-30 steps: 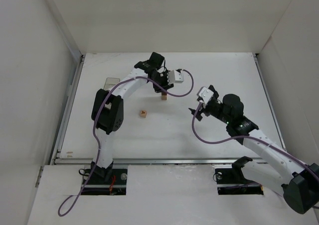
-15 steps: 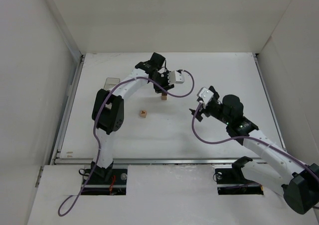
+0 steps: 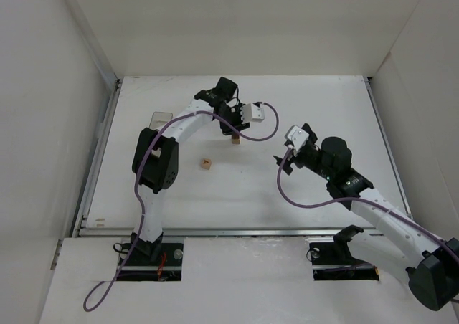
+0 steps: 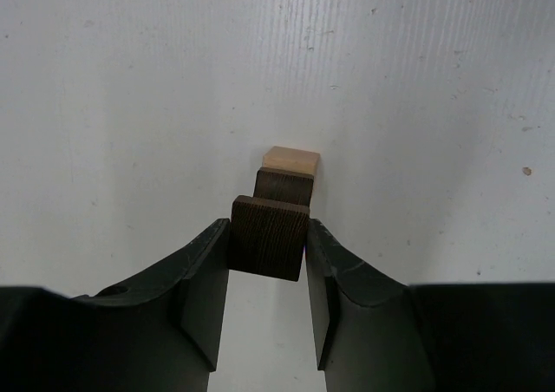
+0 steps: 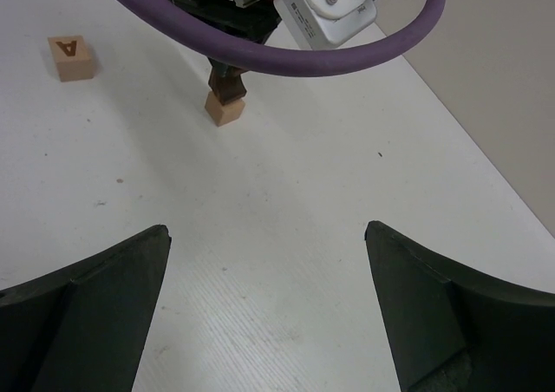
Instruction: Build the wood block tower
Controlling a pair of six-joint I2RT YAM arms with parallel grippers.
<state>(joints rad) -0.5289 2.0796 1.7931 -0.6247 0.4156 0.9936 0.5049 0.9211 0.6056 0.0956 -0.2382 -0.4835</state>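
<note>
White bench (image 3: pixel 323 109) bears the tower (image 4: pixel 287 177) near its middle: tan cube, dark cube atop. Light, stiff, easily nudged, I judge, so flat opposite faces suit gripping; the left claw (image 4: pixel 268 229) pinches a third dark block (image 4: pixel 270 246) so, just above. Right claw (image 5: pixel 264 236) gapes empty. Its wrist view shows the letter A on the loose block (image 5: pixel 71 57)
</note>
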